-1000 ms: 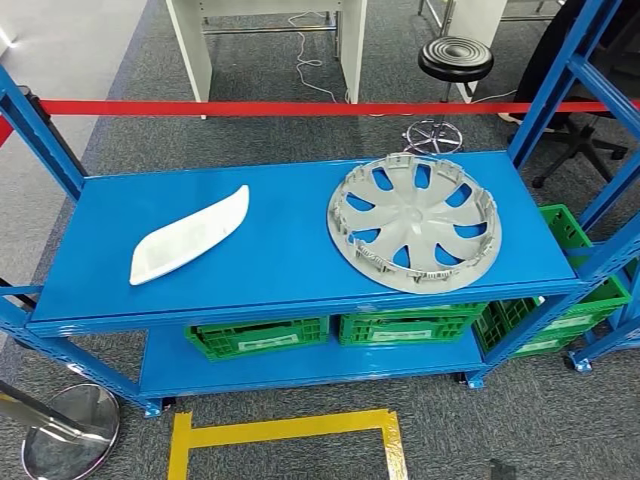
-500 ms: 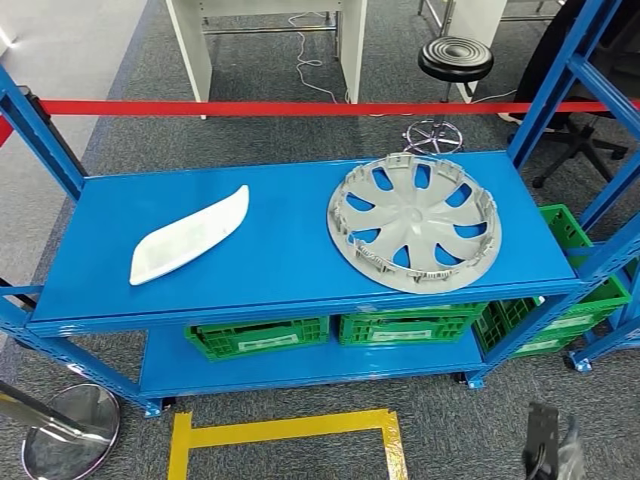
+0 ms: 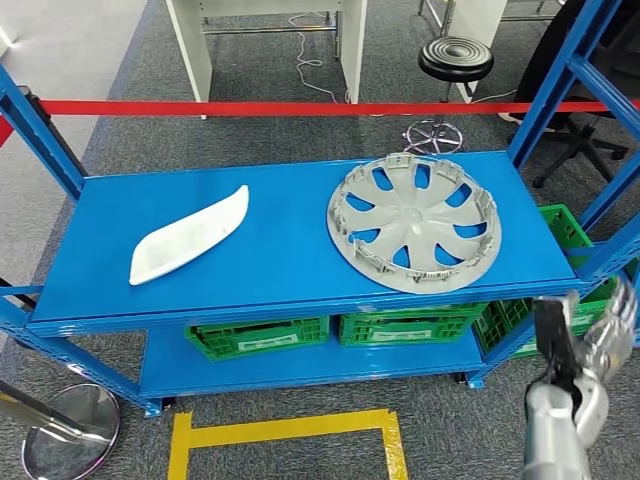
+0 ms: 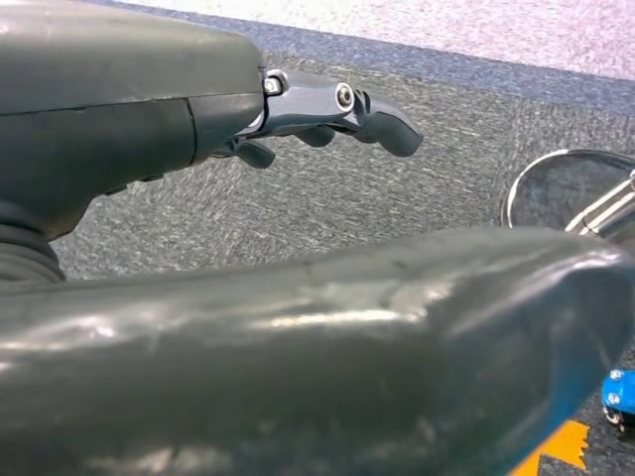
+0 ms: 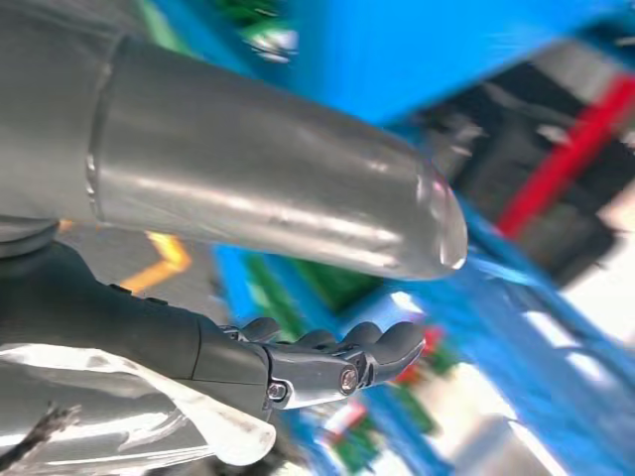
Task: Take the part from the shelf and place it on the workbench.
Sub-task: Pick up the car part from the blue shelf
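Blue shelf (image 3: 302,250) on grey carpet: wheel cover (image 3: 413,222) lies flat on top, w/ white trim (image 3: 189,235) apart. Right hand (image 3: 596,335) nearby, fingers spread, empty; left hand (image 4: 224,119) open, low.

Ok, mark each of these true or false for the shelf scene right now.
1. The wheel cover lies on the top shelf. True.
2. The right hand holds the wheel cover. False: it is empty, fingers apart, off the shelf's right end.
3. The white curved part sits left of the wheel cover. True.
4. Green crates stand on the top shelf. False: they sit on the lower shelf.
5. The left hand holds a part. False: it is empty.
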